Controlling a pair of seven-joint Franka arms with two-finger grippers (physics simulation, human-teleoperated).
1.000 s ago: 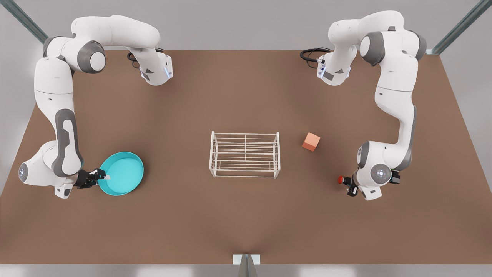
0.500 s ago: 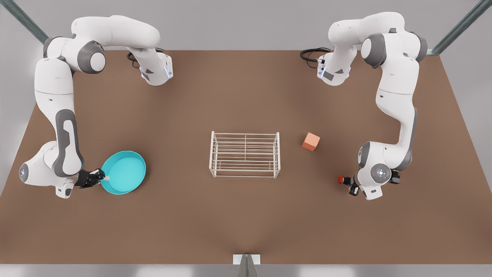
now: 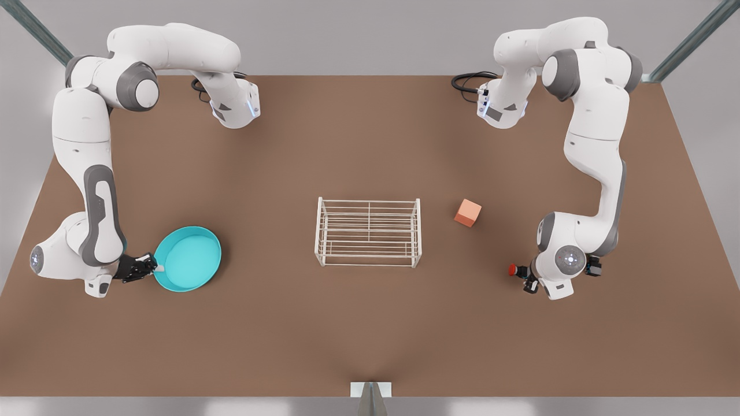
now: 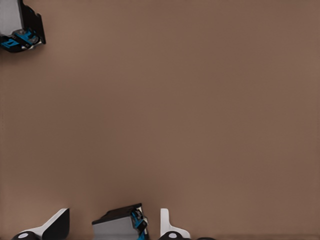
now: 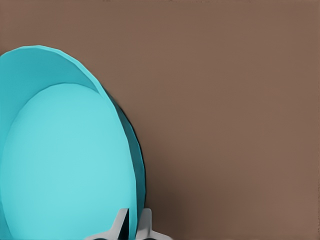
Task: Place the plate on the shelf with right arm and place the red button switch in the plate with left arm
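Observation:
The turquoise plate (image 3: 191, 259) is at the front view's left, tilted, with my right gripper (image 3: 151, 267) shut on its near rim. In the right wrist view the plate (image 5: 65, 165) tilts only slightly and the fingers (image 5: 146, 222) pinch its edge. The white wire shelf (image 3: 368, 232) stands mid-table. At the front view's right lies the red button switch (image 3: 513, 269), and my left gripper (image 3: 526, 278) is right at it. In the left wrist view the switch body (image 4: 120, 222) sits between the spread fingers (image 4: 170, 227), with gaps on both sides.
An orange cube (image 3: 467, 212) rests just to the front view's right of the shelf. A second small black box with blue detail (image 4: 20, 25) lies near the left arm's wrist (image 3: 592, 267). Brown table stretches between the plate and the shelf.
The plate has shifted slightly toward the front view's right with the right gripper on it. The left arm's wrist stays in about the same place; the red switch stays put.

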